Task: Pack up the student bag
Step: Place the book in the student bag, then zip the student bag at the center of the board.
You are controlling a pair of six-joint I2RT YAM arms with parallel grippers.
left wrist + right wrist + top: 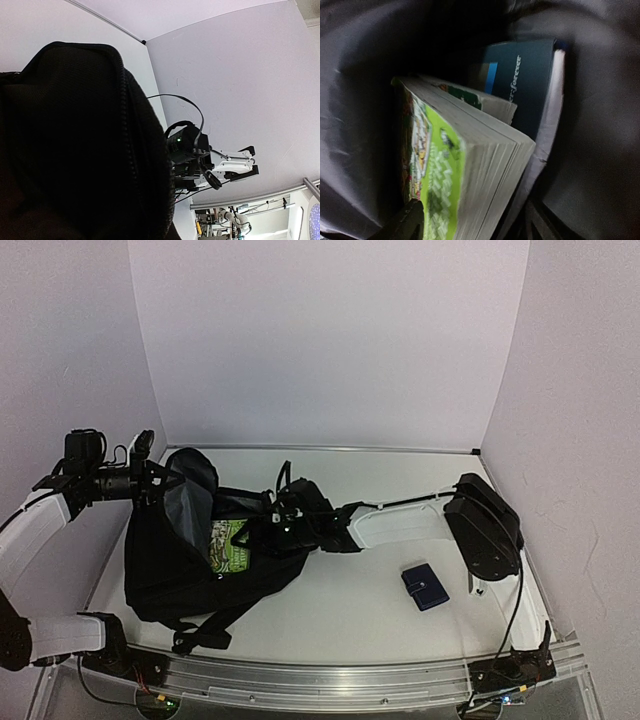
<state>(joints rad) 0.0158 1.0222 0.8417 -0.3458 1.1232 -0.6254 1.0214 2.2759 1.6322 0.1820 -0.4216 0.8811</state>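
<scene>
Only one piece of lettering can be made out, in the right wrist view. It stands on the dark-blue book [530,85] that sits upright inside the student bag [360,100]. It is a single white italic word running lengthwise along the cover, and it seems to read "forever", though the blur leaves the first letters uncertain. A plain light-blue block is printed just beside it. The green-covered book [440,190] in front carries busy print on its cover, too smeared to read here and too small in the top view [228,545].
</scene>
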